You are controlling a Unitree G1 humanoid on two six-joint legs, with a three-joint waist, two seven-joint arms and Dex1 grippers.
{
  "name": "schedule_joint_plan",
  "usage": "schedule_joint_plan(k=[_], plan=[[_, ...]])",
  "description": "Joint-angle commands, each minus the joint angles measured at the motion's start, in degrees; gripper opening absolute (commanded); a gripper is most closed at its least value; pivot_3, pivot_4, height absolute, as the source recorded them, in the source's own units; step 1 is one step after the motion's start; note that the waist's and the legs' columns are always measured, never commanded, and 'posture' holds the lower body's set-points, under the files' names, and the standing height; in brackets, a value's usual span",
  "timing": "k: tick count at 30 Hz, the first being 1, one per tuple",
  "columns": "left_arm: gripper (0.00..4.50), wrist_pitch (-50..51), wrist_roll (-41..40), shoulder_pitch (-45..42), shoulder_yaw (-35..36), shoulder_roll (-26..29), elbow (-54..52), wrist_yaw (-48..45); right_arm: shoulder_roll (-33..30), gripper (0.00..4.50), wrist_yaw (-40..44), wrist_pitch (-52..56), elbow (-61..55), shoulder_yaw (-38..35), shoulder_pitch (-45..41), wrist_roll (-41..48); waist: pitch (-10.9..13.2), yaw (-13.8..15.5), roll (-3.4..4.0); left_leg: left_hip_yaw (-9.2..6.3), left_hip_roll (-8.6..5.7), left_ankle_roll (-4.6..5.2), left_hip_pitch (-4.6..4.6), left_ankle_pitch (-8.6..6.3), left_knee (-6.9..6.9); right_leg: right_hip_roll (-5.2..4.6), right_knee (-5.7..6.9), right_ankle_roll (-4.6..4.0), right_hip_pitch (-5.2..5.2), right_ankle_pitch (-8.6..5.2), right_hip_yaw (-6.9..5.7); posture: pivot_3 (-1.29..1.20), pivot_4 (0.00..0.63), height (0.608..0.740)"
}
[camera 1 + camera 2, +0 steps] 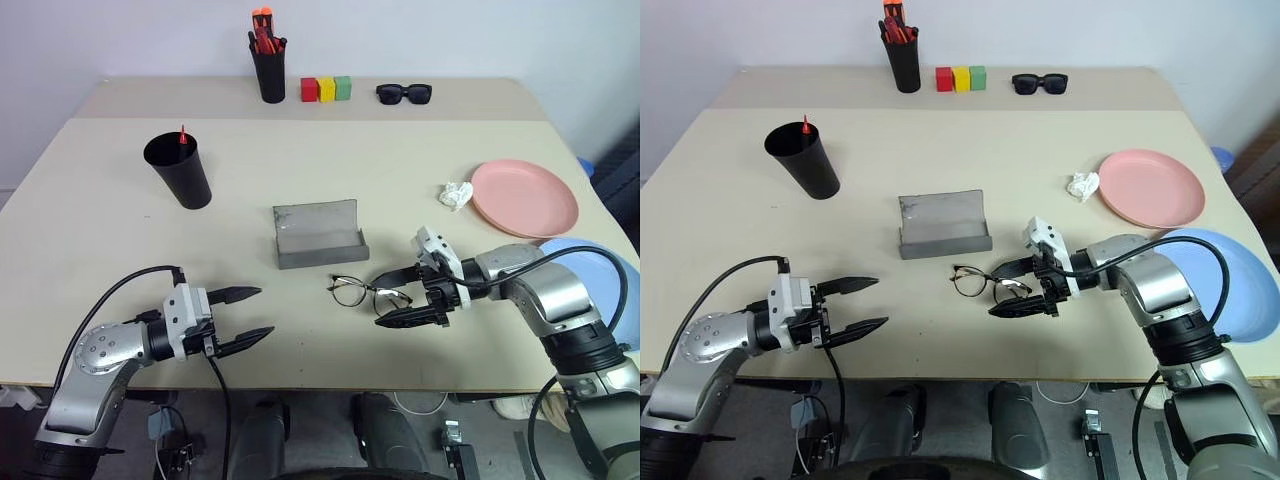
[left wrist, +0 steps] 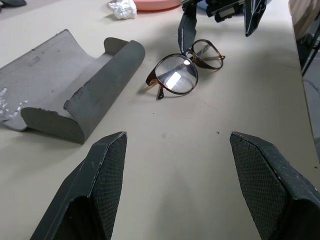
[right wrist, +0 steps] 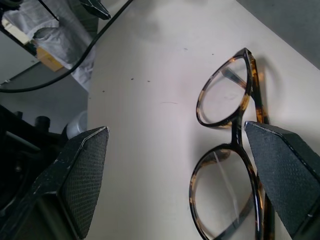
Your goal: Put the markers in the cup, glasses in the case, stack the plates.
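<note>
1. I am holding the right gripper (image 1: 398,296) spread wide and empty at the glasses (image 1: 358,291), one finger over the frame's near lens, since I judge that framing comes before any pinch.
2. The left gripper (image 1: 248,316) is waiting parted and empty near the table's (image 1: 90,250) front edge, well apart from the glasses.
3. The blue plate (image 1: 612,275) is hanging past the right edge behind my right arm; the pink plate (image 1: 525,197) is sitting further back, unstacked.
4. The case (image 1: 318,233) is lying open mid-table, just behind the glasses, ready to receive them.
5. The cup (image 1: 179,170) is standing left of centre, a red marker tip (image 1: 183,135) poking out.
</note>
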Motion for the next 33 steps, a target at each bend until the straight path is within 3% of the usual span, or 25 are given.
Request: schedule_joint_plan(k=[1,9,10,13,19,33], plan=[[3.36,0.99,-1.19,-0.28,0.69,0.43,-3.10,0.70,1.40,4.43,-1.40,-2.38,0.58,-0.29,-0.56,-0.39,0.00,0.02,0.00,0.00,0.00,0.00,0.00,0.00,0.00,0.00,0.00,0.00,0.00,0.00,0.00,0.00,0.150,0.740],[3.36,2.10,-1.24,-0.25,1.23,0.57,-3.85,0.99,1.68,4.43,-1.52,-1.56,0.05,-0.51,-0.58,0.83,0.00,0.08,0.00,0.00,0.00,0.00,0.00,0.00,-0.01,0.00,-0.01,0.00,0.00,0.00,0.00,0.00,0.150,0.740],[3.36,2.13,-1.22,-0.28,1.26,0.56,-3.84,0.99,1.55,4.20,-1.48,-1.67,0.11,-0.46,-0.49,0.72,0.00,0.08,0.00,0.00,0.00,0.00,0.00,0.00,-0.01,0.00,-0.01,0.00,0.00,0.00,0.00,0.00,0.150,0.740],[3.36,2.07,-1.04,-0.48,1.13,0.41,-3.66,1.05,1.24,3.16,-1.42,-2.04,0.54,-0.31,-0.09,0.25,0.00,0.08,0.00,0.00,0.00,0.00,0.00,0.00,-0.01,0.00,-0.01,0.00,0.00,0.00,0.00,0.00,0.150,0.740],[3.36,1.14,-0.78,-0.23,1.09,0.20,-2.82,0.65,0.89,0.17,-1.46,-2.36,0.78,-0.53,0.56,0.06,0.00,0.08,0.00,0.00,0.00,0.00,0.00,0.00,-0.01,0.00,-0.01,0.00,0.00,0.00,0.00,0.00,0.150,0.740],[3.36,0.55,-0.94,-0.16,1.32,0.52,-2.29,-0.16,0.34,0.08,-1.13,-1.14,0.16,-0.80,0.64,0.82,0.00,0.08,0.00,0.00,0.00,0.00,0.00,0.00,-0.01,0.00,-0.01,0.00,0.00,0.00,0.00,0.00,0.150,0.740]])
